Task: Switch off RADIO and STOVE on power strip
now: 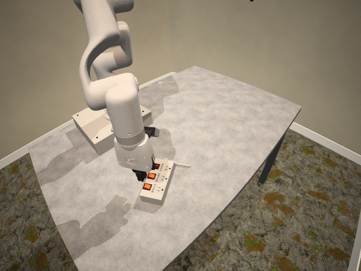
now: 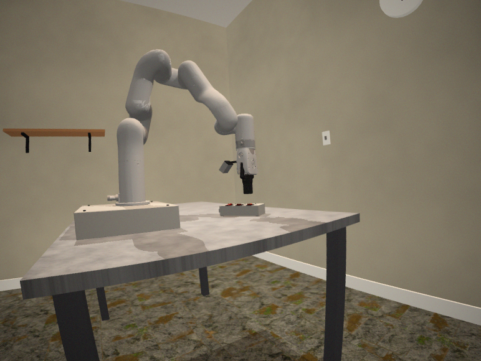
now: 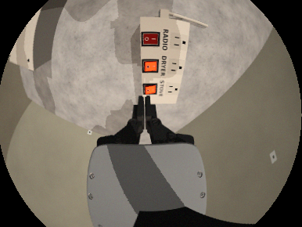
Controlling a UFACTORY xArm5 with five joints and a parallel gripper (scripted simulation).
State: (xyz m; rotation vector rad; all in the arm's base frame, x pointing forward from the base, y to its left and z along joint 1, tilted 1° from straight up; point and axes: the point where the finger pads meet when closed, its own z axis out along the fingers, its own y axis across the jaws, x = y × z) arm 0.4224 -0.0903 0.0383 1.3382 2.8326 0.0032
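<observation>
A white power strip (image 1: 157,182) lies flat on the table, right way up, with three red rocker switches. In the wrist view the RADIO switch (image 3: 150,38) is dark red, while the DRYER switch (image 3: 150,66) and the STOVE switch (image 3: 150,88) glow bright orange. In the top view the STOVE switch (image 1: 147,186) is nearest the table's front and the DRYER switch (image 1: 151,175) is in the middle. My gripper (image 3: 144,102) (image 2: 247,191) is shut and empty. It hangs a short way above the strip (image 2: 242,209), over its STOVE end, not touching it.
The arm's base block (image 1: 102,125) stands on the table behind the strip. A short white cord stub (image 1: 182,165) sticks out of the strip's far end. A wooden shelf (image 2: 54,132) hangs on the far wall.
</observation>
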